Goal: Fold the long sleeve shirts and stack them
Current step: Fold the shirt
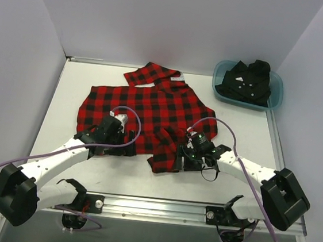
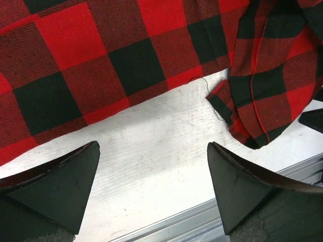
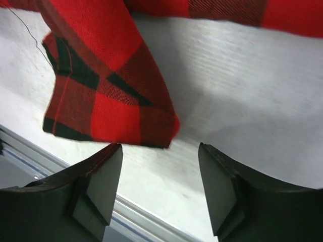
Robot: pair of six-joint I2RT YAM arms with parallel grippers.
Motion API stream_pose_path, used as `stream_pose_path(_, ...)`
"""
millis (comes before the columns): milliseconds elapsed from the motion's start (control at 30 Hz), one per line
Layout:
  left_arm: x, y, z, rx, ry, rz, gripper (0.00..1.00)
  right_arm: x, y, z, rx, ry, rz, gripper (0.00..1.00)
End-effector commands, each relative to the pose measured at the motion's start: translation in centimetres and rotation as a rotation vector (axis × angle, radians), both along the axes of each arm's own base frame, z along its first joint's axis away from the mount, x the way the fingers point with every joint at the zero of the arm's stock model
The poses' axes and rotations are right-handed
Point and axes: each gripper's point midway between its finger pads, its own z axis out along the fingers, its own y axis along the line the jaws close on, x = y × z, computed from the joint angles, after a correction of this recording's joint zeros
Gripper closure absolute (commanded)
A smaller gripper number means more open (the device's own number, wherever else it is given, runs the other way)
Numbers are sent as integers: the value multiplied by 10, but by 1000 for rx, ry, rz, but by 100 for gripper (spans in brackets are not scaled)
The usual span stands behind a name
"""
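In the top view, we see a soft red-and-black buffalo-check flannel shirt (image 1: 151, 108) spread flat on the matte white table (image 1: 69, 88), one sleeve folded near the far edge and a rumpled flap at the near hem. A crumpled plain black shirt with small white marks (image 1: 248, 79) lies in a teal plastic tub with rounded corners (image 1: 275, 93) at the far right. That makes two shirts and one tub. The left gripper (image 1: 125, 143) and right gripper (image 1: 181, 160) both sit at the flannel's near hem.

From the left wrist, the dark wedge-shaped fingers (image 2: 55, 186) stand wide apart over bare, scuffed tabletop, holding nothing; the twill-woven hem lies just beyond them.

From the right wrist, the fingers (image 3: 98, 186) are parted and empty, with a folded check flap just past their tips, not touching.
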Motion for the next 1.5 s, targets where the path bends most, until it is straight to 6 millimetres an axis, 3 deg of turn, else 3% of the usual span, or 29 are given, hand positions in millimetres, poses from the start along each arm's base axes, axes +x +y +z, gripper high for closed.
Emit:
stream_pose_path(0,18,-7,17,-20,-82,-6,3,20,32,7,164,-39,-15,39)
stream_pose_path(133,18,-5,17,-15,-90,1,2,20,41,1,204,-31,12,45)
stream_pose_path(233,18,-3,17,-6,-92,4,3,17,39,0,180,-23,38,64)
stream_pose_path(267,19,-2,18,-5,-97,6,3,23,41,6,174,-40,41,78)
stream_pose_path(333,20,0,19,9,-95,5,3,25,29,11,94,-67,54,94)
stream_pose_path(367,20,2,20,18,-91,8,3,34,30,29,73,-102,65,98)
stream_pose_path(400,22,5,20,30,-95,13,3,26,16,29,-9,-66,73,100)
stream_pose_path(433,25,6,26,37,-110,11,3,40,5,38,-95,-132,78,100)
stream_pose_path(467,24,9,26,48,-101,14,3,56,8,62,-116,-192,80,100)
stream_pose_path(500,27,15,27,72,-111,28,2,57,-5,71,-192,-190,80,100)
stream_pose_path(567,32,23,31,105,-127,49,3,80,-23,87,-336,-274,75,100)
stream_pose_path(600,34,29,31,116,-128,66,3,94,-23,114,-366,-325,65,100)
stream_pose_path(667,35,36,29,129,-121,96,3,120,-33,130,-485,-385,42,100)
stream_pose_path(700,35,38,27,130,-114,108,3,134,-27,154,-483,-434,21,100)
stream_pose_path(733,36,43,26,124,-103,142,3,145,-25,165,-493,-462,0,100)
stream_pose_path(800,34,49,20,114,-83,176,2,165,-17,166,-520,-471,-23,97)
stream_pose_path(833,34,54,19,104,-77,213,3,180,-3,188,-477,-516,-49,94)
stream_pose_path(867,34,58,18,103,-73,234,2,191,5,178,-487,-500,-43,91)
stream_pose_path(933,33,68,13,93,-55,296,2,208,30,197,-436,-546,-40,78)
stream_pose_path(1000,32,73,9,75,-41,342,2,217,49,188,-438,-538,0,68)
stream_pose_path(1033,32,76,8,67,-38,363,2,218,53,188,-425,-534,-1,57)
stream_pose_path(1100,34,83,7,48,-34,416,3,217,50,191,-401,-525,-19,47)
stream_pose_path(1133,34,85,5,41,-29,430,3,218,40,188,-405,-508,-43,41)
stream_pose_path(1200,37,92,4,19,-25,480,3,207,20,179,-427,-476,-60,39)
stream_pose_path(1233,37,93,2,11,-17,494,3,207,3,176,-429,-455,-96,39)
stream_pose_path(1333,44,101,2,-18,-15,554,3,184,-34,154,-394,-366,-158,41)
stream_pose_path(1367,46,103,1,-22,-18,568,3,182,-46,156,-305,-347,-220,41)
stream_pose_path(1400,48,108,-1,-23,-5,596,3,166,-59,130,-304,-277,-236,41)
stream_pose_path(1467,51,112,-4,-31,2,617,3,156,-64,121,-188,-238,-264,45)
